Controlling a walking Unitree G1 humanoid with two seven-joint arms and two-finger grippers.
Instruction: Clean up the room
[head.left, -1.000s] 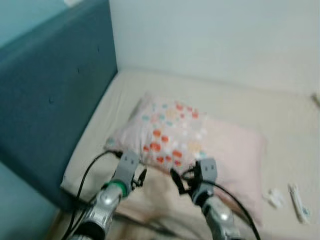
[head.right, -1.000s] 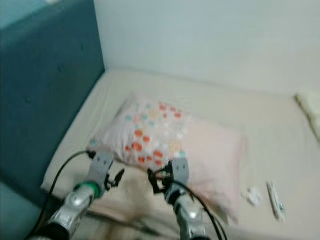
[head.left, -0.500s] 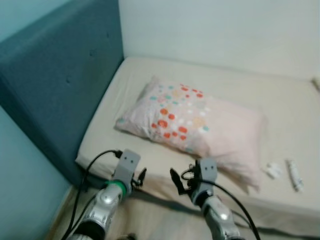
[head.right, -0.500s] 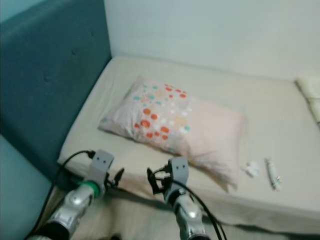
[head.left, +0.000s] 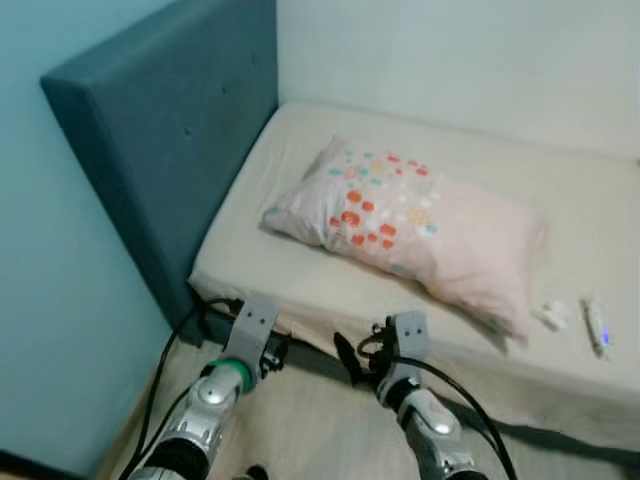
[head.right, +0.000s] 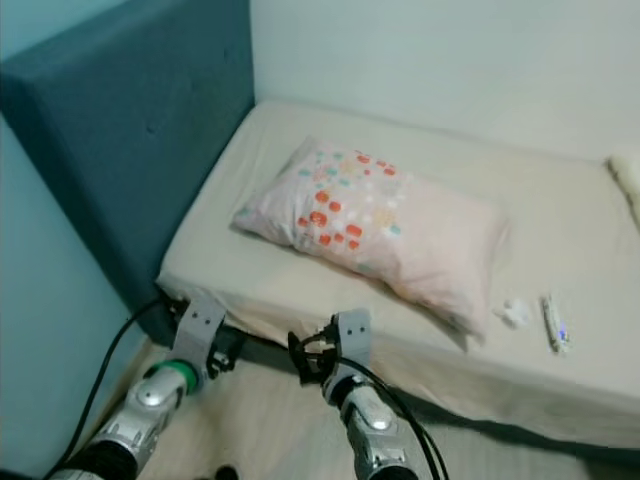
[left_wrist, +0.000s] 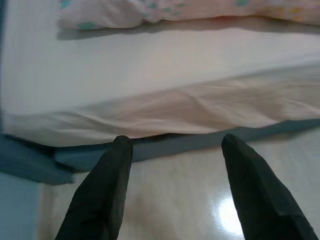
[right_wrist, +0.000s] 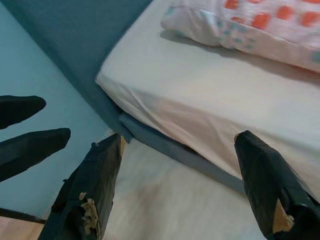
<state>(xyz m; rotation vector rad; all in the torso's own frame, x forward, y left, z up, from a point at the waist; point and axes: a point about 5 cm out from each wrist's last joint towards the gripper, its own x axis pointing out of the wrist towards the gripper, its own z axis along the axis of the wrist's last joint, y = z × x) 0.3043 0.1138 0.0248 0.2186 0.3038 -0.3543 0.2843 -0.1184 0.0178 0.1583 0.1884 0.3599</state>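
Teal paint covers the wall (head.left: 60, 250) down the left of the frame, and against it stands a dark blue padded headboard (head.left: 170, 150), rising from the lower left toward the upper middle. Right of the headboard lies the bed (head.left: 300, 270), its cream sheet running across the whole middle band to the right edge, with a pale wall (head.left: 450, 60) behind it along the top.

At lower left the left gripper (left_wrist: 172, 142) hangs over the floor just short of the bed's near side, its two black fingers (left_wrist: 112, 180) spread apart and holding nothing; a black cable loops off that wrist. Just right of it, at lower centre, the right gripper (right_wrist: 177, 137) is likewise spread wide and empty, with worn patches on the fingertips (right_wrist: 90, 210). Both point at the draped sheet edge and the blue bed base beneath it.

The pillow (head.left: 410, 225) sits on the mattress in the middle of the frame, lying slantwise — pale pink, with orange, teal and cream dots crowded at its left end and plain fabric toward the right. Its lower right corner reaches close to the bed's near edge.

Farther right, near the frame's right edge, a small crumpled white scrap (head.left: 551, 316) lies on the sheet, and just beside it a slim white stick-shaped item (head.left: 596, 325), too small to identify.

Pale glossy floor (head.left: 310, 420) stretches between the grippers and the bed — open along the bed's near side, closed off at the left by headboard and wall.
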